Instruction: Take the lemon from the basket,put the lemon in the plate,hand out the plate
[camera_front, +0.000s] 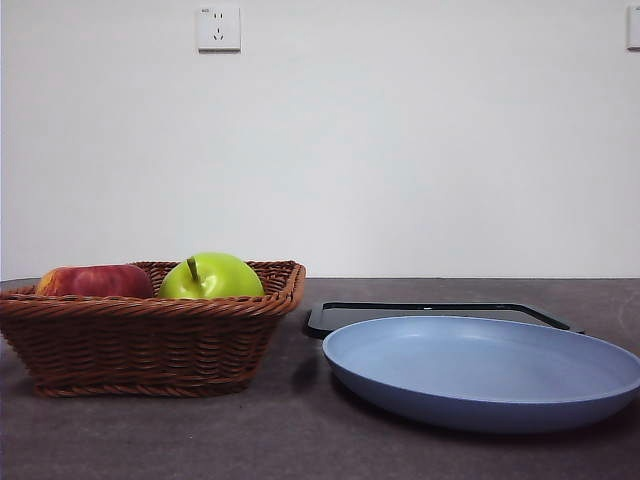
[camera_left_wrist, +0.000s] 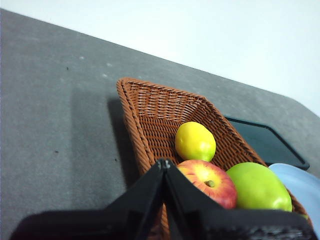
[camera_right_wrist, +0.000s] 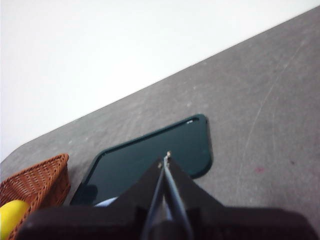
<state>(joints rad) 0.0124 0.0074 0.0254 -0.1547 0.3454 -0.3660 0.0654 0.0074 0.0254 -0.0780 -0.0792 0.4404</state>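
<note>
Lemon (camera_left_wrist: 195, 141) in the basket (camera_left_wrist: 150, 107), both claws closed and empty.

It lies beside the red apple (camera_left_wrist: 210, 182) and green apple (camera_left_wrist: 259, 187). Left claw (camera_left_wrist: 164, 162) hangs over the basket's edge, right claw (camera_right_wrist: 166, 157) over the black tray (camera_right_wrist: 150, 160); the blue plate (camera_front: 480, 375) sits bare on the table (camera_front: 150, 435).

A wicker basket (camera_front: 150, 335) stands on the left of the dark table (camera_front: 300, 440). Inside it a red apple (camera_front: 95, 281) lies at the left and a green apple (camera_front: 211, 277) with a stem sits just beside it; both rise above the braided rim. To the right is a light-blue plate (camera_front: 482, 373), empty. Behind the plate lies a flat black tray (camera_front: 430, 309). On the white wall there is a socket (camera_front: 219, 28).
</note>
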